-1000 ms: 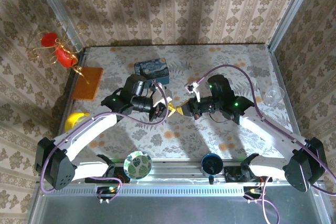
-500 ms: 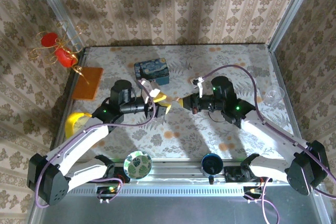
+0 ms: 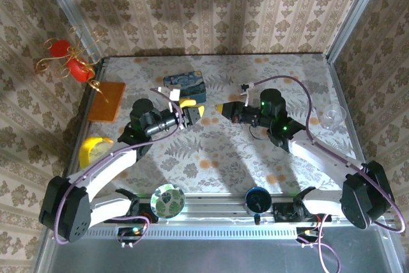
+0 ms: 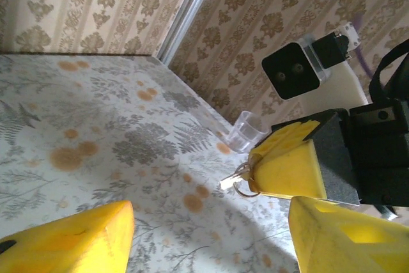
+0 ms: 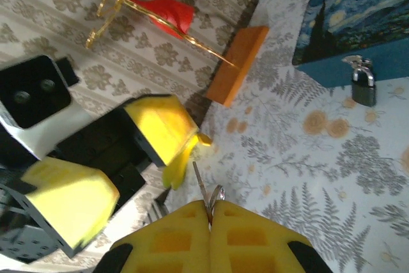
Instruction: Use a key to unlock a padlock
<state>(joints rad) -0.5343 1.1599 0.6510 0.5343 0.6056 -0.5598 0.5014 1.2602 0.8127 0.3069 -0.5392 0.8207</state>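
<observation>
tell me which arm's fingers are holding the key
The right arm's yellow fingers pinch the thin bright metal key; the left arm's fingers stand apart, empty.

The right end effector (image 5: 209,212) is matt yellow plastic with shallow moulded recesses. Pinched in its tips, the key (image 5: 200,183) is thin, bright bare metal. Ahead of it the padlock (image 5: 363,82) gleams, polished silver-grey metal, against the tin (image 5: 358,17) with its smooth painted finish. Below it the tabletop (image 5: 307,158) looks matt and printed.

left arm (image 3: 102,165): jaws apart | right arm (image 3: 323,158): jaws clamped | tips facing
</observation>
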